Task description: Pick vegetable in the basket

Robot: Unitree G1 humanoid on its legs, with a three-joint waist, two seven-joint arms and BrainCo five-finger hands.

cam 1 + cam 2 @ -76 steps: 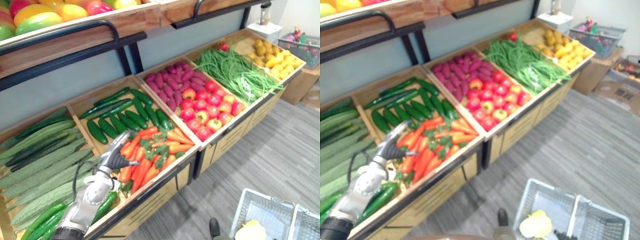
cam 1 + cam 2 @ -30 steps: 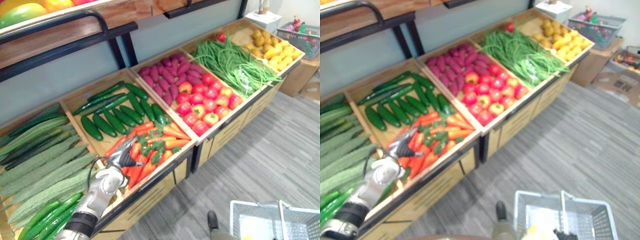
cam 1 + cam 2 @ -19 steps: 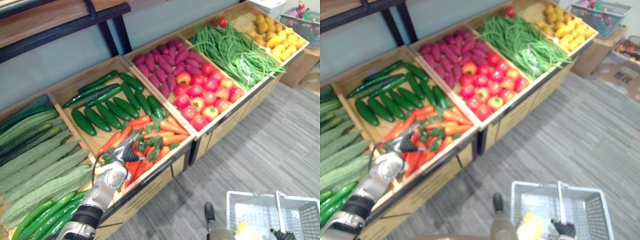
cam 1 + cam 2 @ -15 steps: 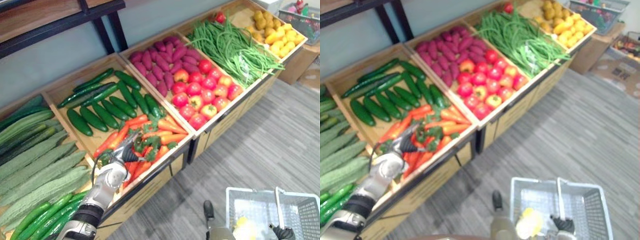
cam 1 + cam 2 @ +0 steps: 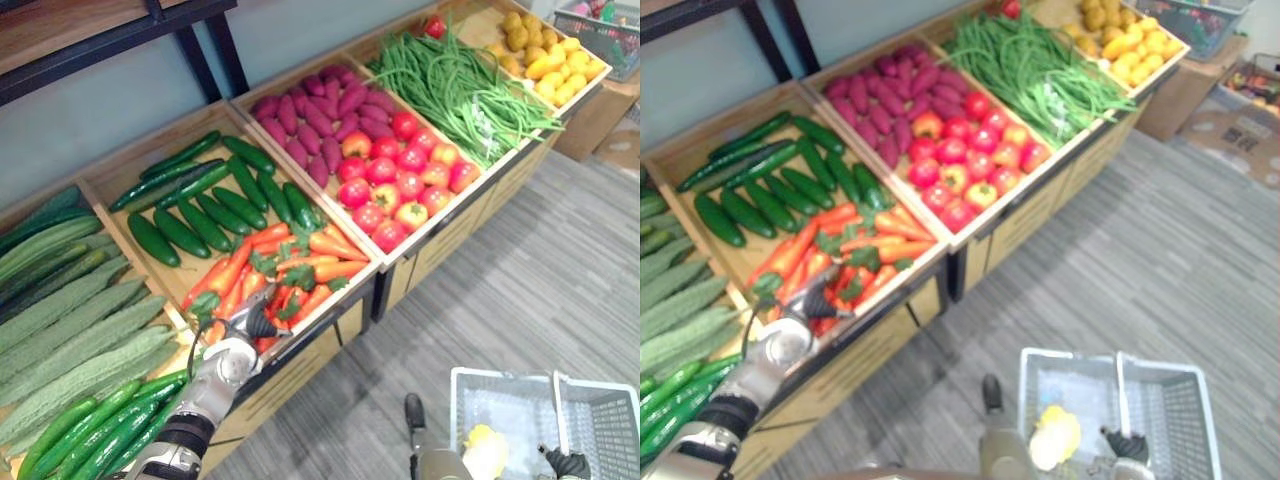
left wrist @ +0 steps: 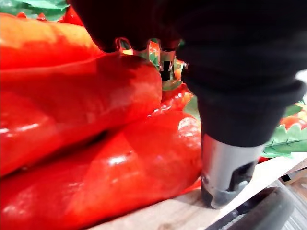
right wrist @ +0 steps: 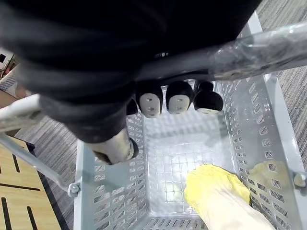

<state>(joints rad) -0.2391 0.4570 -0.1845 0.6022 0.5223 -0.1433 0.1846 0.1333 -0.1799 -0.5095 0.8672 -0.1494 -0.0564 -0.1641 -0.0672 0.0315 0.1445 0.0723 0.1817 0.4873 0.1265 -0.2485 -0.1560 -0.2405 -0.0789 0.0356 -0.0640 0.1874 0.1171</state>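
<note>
Nearest, at 5 o'clock: grey basket (image 7: 103,191), its handle (image 7: 268,45) gripped by the curled fingers of the right hand (image 5: 570,464). A yellow vegetable (image 7: 213,189) is seen lying inside. At 7 o'clock the left hand (image 5: 245,325) is set among the red vegetables (image 6: 96,163) at the near edge of the wooden crate (image 5: 178,272), thumb (image 6: 225,175) touching 1; its grip cannot be told. Cucumbers (image 5: 210,205) are ranged beyond, toward 11 o'clock.
</note>
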